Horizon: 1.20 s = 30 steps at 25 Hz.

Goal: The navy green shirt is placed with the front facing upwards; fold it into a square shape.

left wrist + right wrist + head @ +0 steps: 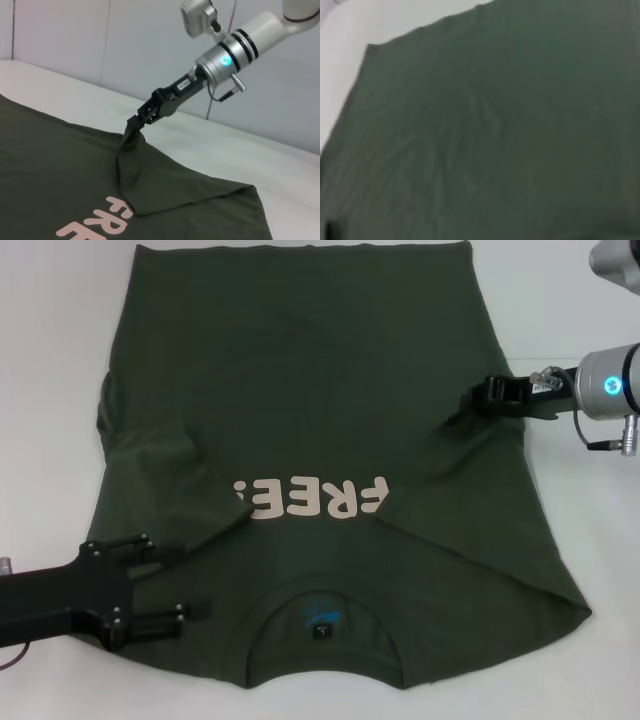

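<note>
The navy green shirt (300, 390) lies front up on the white table (50, 340), its collar (262, 625) nearest me and the white "FREE!" print (310, 500) upside down. Its left sleeve is folded inward over the body. My left gripper (175, 580) hovers open over the left shoulder, nothing between its fingers. My right gripper (478, 400) is shut on the shirt's right sleeve edge, lifting it into a peak. The left wrist view shows that gripper (136, 121) pinching the raised cloth (131, 150). Green fabric (495, 140) fills the right wrist view.
White tabletop (225, 150) surrounds the shirt on every side, with a pale wall behind it in the left wrist view. A strip of table (340, 50) shows beside the shirt in the right wrist view. A blue-black neck label (322, 625) sits inside the collar.
</note>
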Each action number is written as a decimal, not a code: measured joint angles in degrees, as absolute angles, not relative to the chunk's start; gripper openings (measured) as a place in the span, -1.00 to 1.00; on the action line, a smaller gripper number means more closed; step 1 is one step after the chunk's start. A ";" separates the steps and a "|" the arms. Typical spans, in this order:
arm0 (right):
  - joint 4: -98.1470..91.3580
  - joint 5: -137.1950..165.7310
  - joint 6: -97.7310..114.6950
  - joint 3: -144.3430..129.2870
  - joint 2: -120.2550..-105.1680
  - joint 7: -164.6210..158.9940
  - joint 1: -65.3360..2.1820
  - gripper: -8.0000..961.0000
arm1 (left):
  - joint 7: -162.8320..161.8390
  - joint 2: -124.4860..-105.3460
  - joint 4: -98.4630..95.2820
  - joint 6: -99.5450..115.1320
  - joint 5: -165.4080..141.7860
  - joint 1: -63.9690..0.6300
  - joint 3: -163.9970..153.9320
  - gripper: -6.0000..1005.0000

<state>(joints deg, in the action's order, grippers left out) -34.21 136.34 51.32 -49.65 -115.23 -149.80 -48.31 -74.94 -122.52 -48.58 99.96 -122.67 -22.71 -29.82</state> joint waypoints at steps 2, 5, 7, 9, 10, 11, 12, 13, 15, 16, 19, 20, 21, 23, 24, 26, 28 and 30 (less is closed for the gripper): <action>-34.43 133.24 51.73 -49.65 -115.06 -148.25 -47.19 -0.51 | -75.11 -122.52 -48.35 99.96 -122.63 -22.80 -28.95 0.59; -34.76 129.92 52.11 -49.65 -114.49 -147.06 -45.65 -0.37 | -76.23 -122.51 -48.08 99.95 -122.56 -23.02 -27.18 0.59; -35.18 127.74 52.26 -49.66 -114.02 -146.31 -44.38 -0.28 | -78.39 -122.50 -48.02 99.69 -122.50 -23.28 -25.19 0.59; -35.61 125.27 52.47 -49.66 -113.65 -145.01 -42.99 -0.19 | -80.76 -122.48 -48.00 99.05 -122.46 -23.44 -24.08 0.59; -35.83 123.97 52.71 -49.62 -113.48 -144.26 -42.25 -0.14 | -82.59 -122.38 -47.99 98.60 -122.44 -23.50 -23.74 0.60; -36.12 122.86 53.23 -49.50 -113.31 -143.49 -41.60 -0.10 | -84.96 -122.22 -47.98 98.25 -122.43 -23.55 -23.57 0.60; -36.47 121.72 53.93 -49.19 -113.13 -142.62 -40.87 0.07 | -86.75 -122.07 -47.98 98.05 -122.43 -23.61 -23.52 0.60; -36.97 120.67 54.97 -48.64 -112.95 -141.70 -40.01 0.24 | -89.89 -121.68 -47.98 98.02 -122.43 -23.75 -23.51 0.60; -37.71 119.68 57.56 -47.10 -112.76 -140.37 -38.57 0.50 | -95.41 -120.75 -48.12 98.39 -122.42 -24.06 -23.54 0.61; -38.08 119.45 59.08 -46.16 -112.55 -139.73 -37.81 0.60 | -98.46 -120.14 -48.34 98.58 -122.65 -24.23 -23.55 0.61; -39.08 119.31 64.48 -42.99 -111.86 -137.40 -35.51 0.87 | -109.70 -118.13 -49.24 98.51 -125.20 -25.26 -23.11 0.61; -39.24 119.29 65.93 -41.78 -111.69 -136.48 -34.73 0.89 | -113.53 -117.36 -49.45 98.44 -126.55 -25.75 -22.66 0.61; -39.34 119.27 67.53 -40.44 -111.57 -135.43 -33.98 0.90 | -117.66 -116.50 -49.48 98.53 -128.11 -26.36 -21.98 0.61; -39.35 119.26 69.92 -38.11 -111.46 -133.00 -32.79 0.94 | -124.22 -115.24 -49.75 99.24 -131.50 -27.47 -20.68 0.61; -39.35 119.26 71.19 -36.83 -111.41 -131.55 -32.18 0.95 | -127.75 -114.65 -50.15 99.58 -134.46 -28.42 -20.09 0.61; -39.29 119.23 73.90 -34.64 -111.31 -128.83 -30.90 0.95 | -130.65 -114.16 -50.54 99.75 -137.78 -29.28 -19.82 0.61; -38.99 119.29 76.59 -32.72 -111.14 -127.12 -28.91 0.95 | -133.69 -113.63 -50.67 99.79 -141.85 -30.47 -19.75 0.61; -38.94 119.46 77.69 -32.64 -110.89 -127.01 -27.68 0.95 | -135.76 -113.25 -50.60 99.79 -144.48 -31.42 -19.93 0.60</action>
